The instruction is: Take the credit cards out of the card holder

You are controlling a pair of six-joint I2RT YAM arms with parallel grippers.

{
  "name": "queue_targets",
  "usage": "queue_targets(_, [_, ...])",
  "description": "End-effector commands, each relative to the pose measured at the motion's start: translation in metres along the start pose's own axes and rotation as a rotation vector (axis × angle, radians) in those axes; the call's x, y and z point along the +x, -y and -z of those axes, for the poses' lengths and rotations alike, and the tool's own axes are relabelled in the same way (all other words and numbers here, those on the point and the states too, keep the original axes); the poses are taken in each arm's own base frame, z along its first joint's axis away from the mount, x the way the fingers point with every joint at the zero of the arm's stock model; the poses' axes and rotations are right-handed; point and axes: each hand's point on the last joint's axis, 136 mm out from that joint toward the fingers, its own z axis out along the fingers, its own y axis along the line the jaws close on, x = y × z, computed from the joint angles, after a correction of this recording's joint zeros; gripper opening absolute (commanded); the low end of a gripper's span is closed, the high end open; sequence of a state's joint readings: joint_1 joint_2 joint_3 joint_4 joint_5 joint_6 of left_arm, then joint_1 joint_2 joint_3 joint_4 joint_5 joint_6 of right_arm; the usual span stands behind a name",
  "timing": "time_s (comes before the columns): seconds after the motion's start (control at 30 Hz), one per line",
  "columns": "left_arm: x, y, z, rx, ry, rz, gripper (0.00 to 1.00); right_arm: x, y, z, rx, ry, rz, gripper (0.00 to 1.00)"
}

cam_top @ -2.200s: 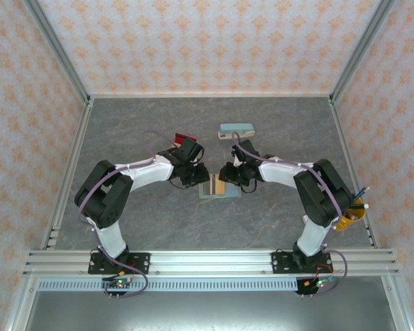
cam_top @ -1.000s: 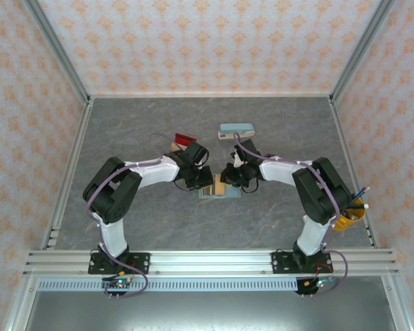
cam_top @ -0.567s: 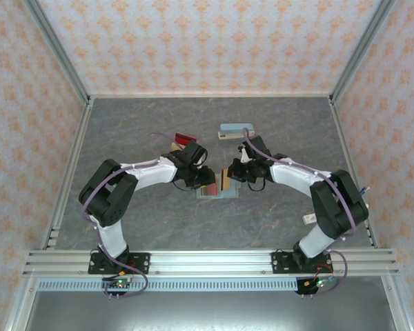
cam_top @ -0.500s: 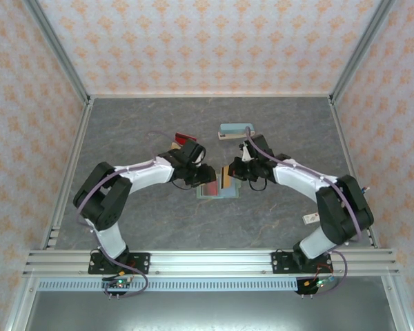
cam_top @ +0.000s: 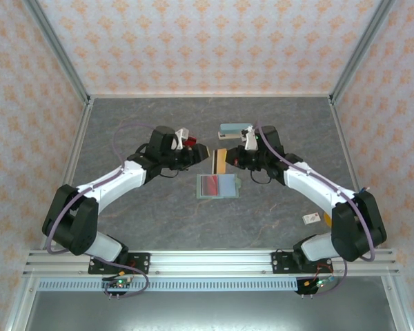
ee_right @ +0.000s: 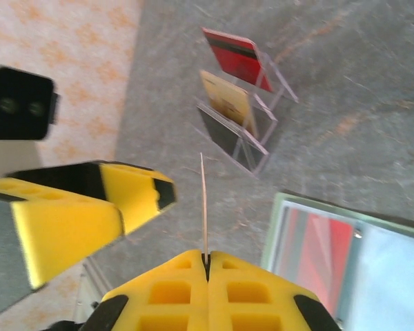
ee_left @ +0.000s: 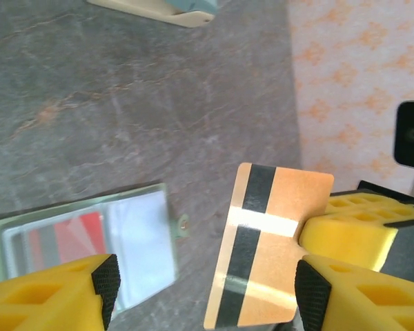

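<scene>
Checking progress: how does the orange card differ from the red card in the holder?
The orange card is out, pinched in the right gripper above the table; the red card sits tucked in the open card holder. The orange card is tilted steeply, the red one lies flat. Both are thin rectangles.

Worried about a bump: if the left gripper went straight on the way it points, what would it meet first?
Most likely the orange card, clamped in the right gripper. It stands squarely ahead of the open left gripper, in line with the gap of its jaws. How far ahead is unclear.
</scene>
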State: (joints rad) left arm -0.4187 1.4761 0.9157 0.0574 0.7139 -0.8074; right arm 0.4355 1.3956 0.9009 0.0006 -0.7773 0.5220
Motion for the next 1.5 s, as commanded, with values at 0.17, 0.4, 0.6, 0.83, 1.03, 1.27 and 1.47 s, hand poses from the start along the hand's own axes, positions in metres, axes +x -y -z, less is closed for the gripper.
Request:
queue_targets(0.17, [-0.009, 0.054, 0.008, 0.278, -0.008, -0.043, 0.67, -0.028, -0.059, 0.008, -0.263, 0.019, -0.011, 0.04])
queue_targets(0.4, [-0.011, 0.081, 0.027, 0.404, 0.037, -0.102, 0.44, -0.028, -0.065, 0.007, -0.304, -0.001, -0.036, 0.04])
queue_targets(0.6, [-0.01, 0.083, 0.032, 0.406, 0.048, -0.111, 0.28, -0.029, -0.06, 0.004, -0.286, -0.006, -0.049, 0.04])
queue_targets(0.83, [-0.006, 0.067, 0.028, 0.333, 0.041, -0.103, 0.0, -0.028, -0.046, 0.003, -0.236, -0.019, -0.074, 0.13])
queue_targets(1.03, [-0.007, 0.019, 0.032, 0.035, 0.078, -0.074, 0.0, -0.026, -0.011, 0.011, -0.003, 0.02, -0.039, 0.65])
queue_targets(1.27, [-0.022, -0.035, 0.075, -0.4, 0.224, -0.01, 0.0, -0.031, 0.053, 0.034, 0.373, 0.116, 0.017, 0.98])
queue_targets(1.47, [-0.044, -0.05, 0.117, -0.749, 0.431, 0.043, 0.0, -0.029, 0.076, 0.048, 0.513, 0.131, 0.101, 1.0])
